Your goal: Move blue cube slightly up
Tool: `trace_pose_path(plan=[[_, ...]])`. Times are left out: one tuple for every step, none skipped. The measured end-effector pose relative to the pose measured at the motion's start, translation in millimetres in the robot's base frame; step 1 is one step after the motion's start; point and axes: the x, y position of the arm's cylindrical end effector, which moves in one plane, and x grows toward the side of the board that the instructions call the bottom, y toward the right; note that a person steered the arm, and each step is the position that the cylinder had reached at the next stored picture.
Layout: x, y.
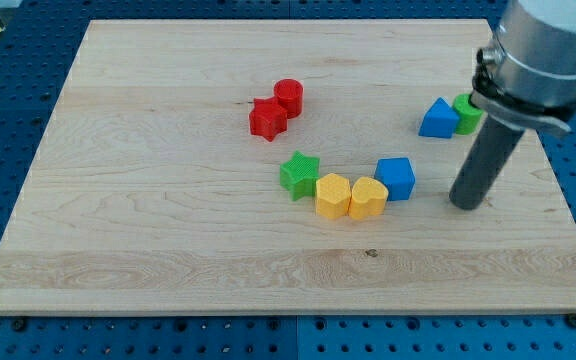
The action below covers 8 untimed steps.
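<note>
Wooden board [168,250] on a blue perforated bench, carrying eight blocks. The arm ends in a dark rod with no claw, so nothing opens, closes or is held; my tip [467,204] rests on the board at the right, near but apart from the blue cube [397,177]. The cube sits right of centre, touching the yellow heart-like block [368,197], which adjoins a yellow hexagonal block [333,194] next to a green star [300,174]. Farther off lie a blue triangular block [437,118] against a green block [467,110], partly hidden by the rod, and, at the left, a red star [267,119] and red cylinder [288,96]. Moving the cube towards the far edge probably requires the tip to come round to its near side.
</note>
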Motion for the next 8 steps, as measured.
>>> trace_pose_path(plan=[[22.4,-18.6],[22.4,-60.5],[5.2,-77.2],[-18.2,-77.2],[-32.1,-77.2],[-43.1,-77.2],[-51.7,-77.2],[-63.2,-77.2]])
